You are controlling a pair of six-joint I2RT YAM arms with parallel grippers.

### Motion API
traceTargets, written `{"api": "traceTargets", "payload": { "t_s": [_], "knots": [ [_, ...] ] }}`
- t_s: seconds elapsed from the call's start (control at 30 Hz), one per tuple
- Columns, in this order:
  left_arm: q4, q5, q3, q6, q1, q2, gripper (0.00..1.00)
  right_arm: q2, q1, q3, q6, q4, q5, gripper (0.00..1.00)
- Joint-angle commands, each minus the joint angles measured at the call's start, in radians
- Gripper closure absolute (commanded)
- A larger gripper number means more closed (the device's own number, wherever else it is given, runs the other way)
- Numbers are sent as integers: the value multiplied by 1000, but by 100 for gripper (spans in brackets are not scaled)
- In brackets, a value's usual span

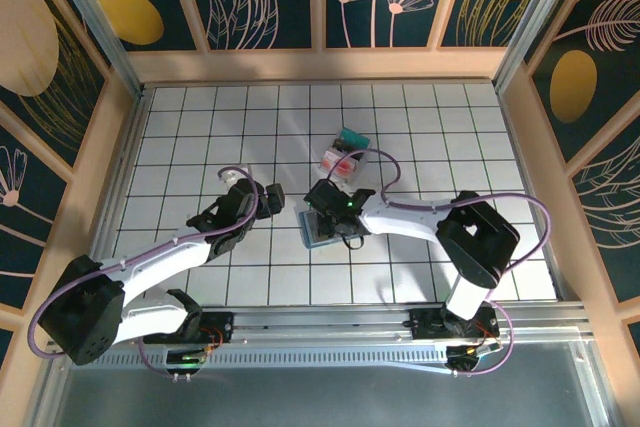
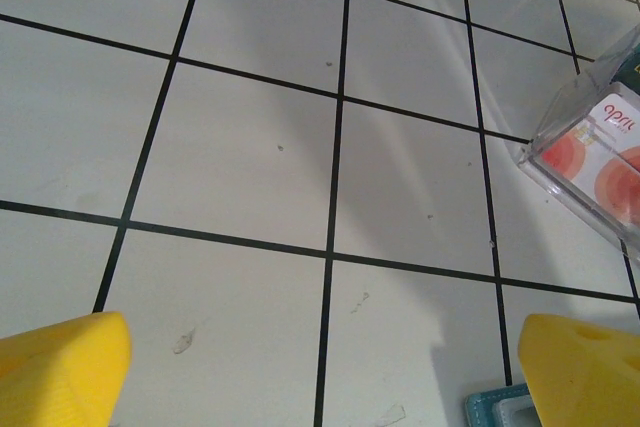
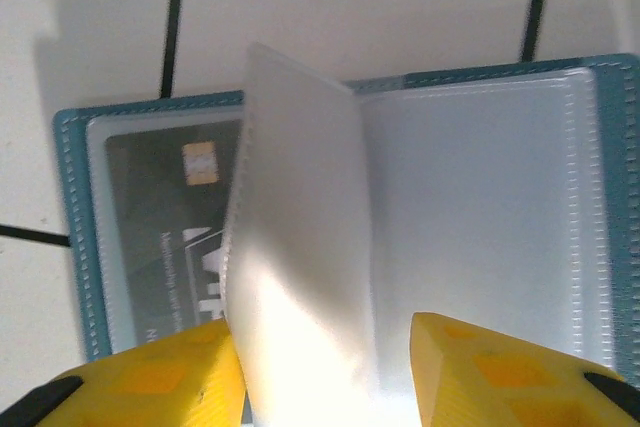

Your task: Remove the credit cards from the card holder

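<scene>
Card holder, teal-edged, with frosted plastic sleeves

The desk is overlooked from its near edge; the card holder is shared by close wrist views.

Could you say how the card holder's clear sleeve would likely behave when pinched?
Probably floppy: the clear sleeve stands curved within the right gripper. Likely slippery, given its sheen. Bound into the card holder, it may drag that along.
</scene>
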Motion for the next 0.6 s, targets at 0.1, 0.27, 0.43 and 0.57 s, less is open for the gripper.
{"api": "traceTargets", "payload": {
  "t_s": [0.1,0.27,0.43,0.57],
  "knots": [
    [10,27,26,60,-1,19,1,-89,-55,-31,11,-36,72,55],
    [4,-5,40,75,-71,59,1,-130,-107,-84,0,-5,59,55],
    [-28,-53,71,62,-158,148,1,-148,-141,-108,-12,6,54,55],
    [-47,-83,75,60,-198,191,1,-171,-167,-105,-26,-17,62,58]
  ]
}}
